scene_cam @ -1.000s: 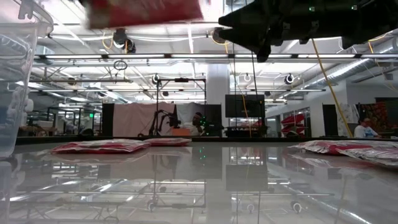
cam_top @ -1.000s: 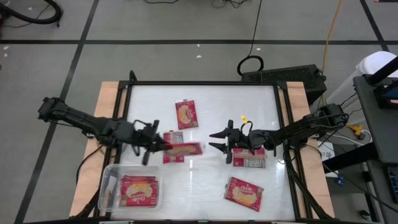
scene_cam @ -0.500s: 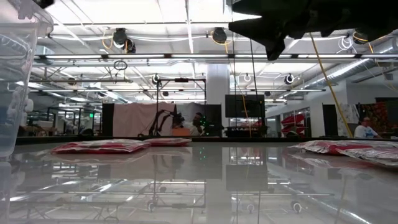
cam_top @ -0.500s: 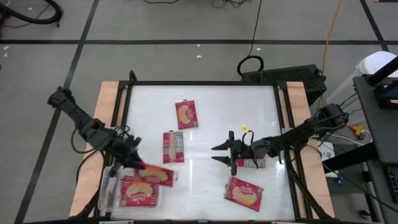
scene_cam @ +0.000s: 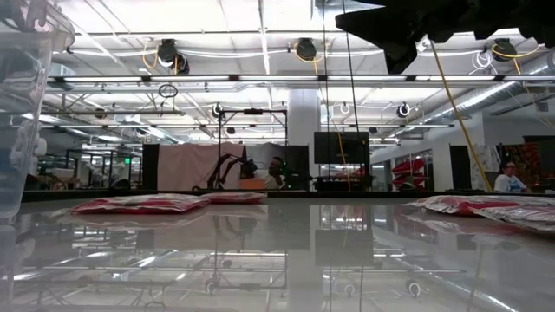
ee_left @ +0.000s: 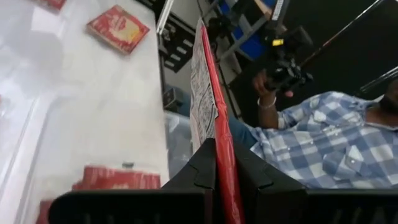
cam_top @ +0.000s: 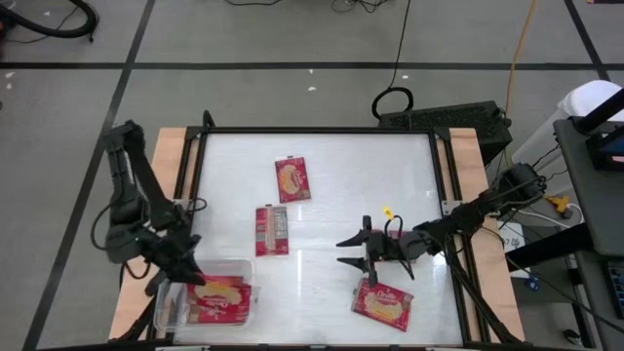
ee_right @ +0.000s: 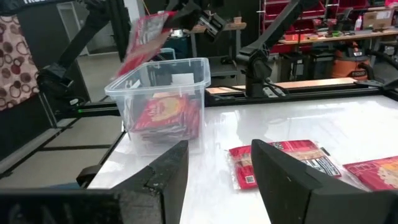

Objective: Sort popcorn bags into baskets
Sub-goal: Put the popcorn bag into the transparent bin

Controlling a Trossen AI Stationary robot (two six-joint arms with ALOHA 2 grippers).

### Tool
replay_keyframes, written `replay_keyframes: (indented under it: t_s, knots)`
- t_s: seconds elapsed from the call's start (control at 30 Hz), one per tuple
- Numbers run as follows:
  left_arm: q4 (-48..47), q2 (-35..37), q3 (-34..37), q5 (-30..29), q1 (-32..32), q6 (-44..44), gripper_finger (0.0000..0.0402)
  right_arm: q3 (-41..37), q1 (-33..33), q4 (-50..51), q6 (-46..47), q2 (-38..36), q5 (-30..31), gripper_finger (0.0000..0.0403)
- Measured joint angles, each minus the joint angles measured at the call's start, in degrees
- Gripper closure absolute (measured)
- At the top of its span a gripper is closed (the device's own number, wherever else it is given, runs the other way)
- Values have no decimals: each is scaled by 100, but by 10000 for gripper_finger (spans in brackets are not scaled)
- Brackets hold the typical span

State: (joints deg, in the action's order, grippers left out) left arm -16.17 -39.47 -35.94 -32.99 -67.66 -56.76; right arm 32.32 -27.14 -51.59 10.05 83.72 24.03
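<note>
My left gripper [cam_top: 185, 271] is over the clear basket [cam_top: 168, 304] at the table's near left corner, shut on a red popcorn bag [ee_right: 145, 35] that hangs above the basket's open top. Other red bags [cam_top: 222, 300] lie in the basket. My right gripper [cam_top: 342, 253] hovers open near the table's middle, just beyond a bag [cam_top: 382, 302] lying flat by the near edge. Two more bags [cam_top: 292, 179] [cam_top: 272, 230] lie flat farther left. My left gripper pinches the popcorn bag between its two fingers [ee_left: 205, 167] at one edge [ee_left: 222, 163], seen edge-on in the left wrist view. The bag stands out beyond the fingers, its grey-white printed side [ee_left: 200, 93] facing one way. It is lifted clear and tilted above the basket.
A further bag lies mostly hidden under my right arm [cam_top: 429, 234]. A person in a checked shirt [ee_left: 323, 143] stands beyond the table's near left corner. Black rails [cam_top: 322, 130] frame the white tabletop. Open surface lies between the basket and the near-right bag.
My left gripper has swung from the table's middle toward the near left corner, carrying the bag to above the basket. The bag has swung round with the gripper. My right gripper has drifted toward the near edge, closer to the near-right bag.
</note>
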Motion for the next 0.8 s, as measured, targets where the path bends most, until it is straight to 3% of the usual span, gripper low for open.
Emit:
replay_keyframes:
  t_s: [0.17,0.37,0.63,0.8]
  knots:
    - [-577,-131,0,-687,-762,-686,380,0,-2,12,-10,-1,-2,234]
    - [-1270,-387,0,-1229,-1224,-1659,380,0,-2,46,-7,-2,-4,234]
    - [-1407,-907,0,-1209,-1349,-2432,365,0,-4,85,-23,-1,-4,234]
    - [-1416,-1154,-4,-1201,-1347,-2482,359,0,-2,91,-23,-2,-4,234]
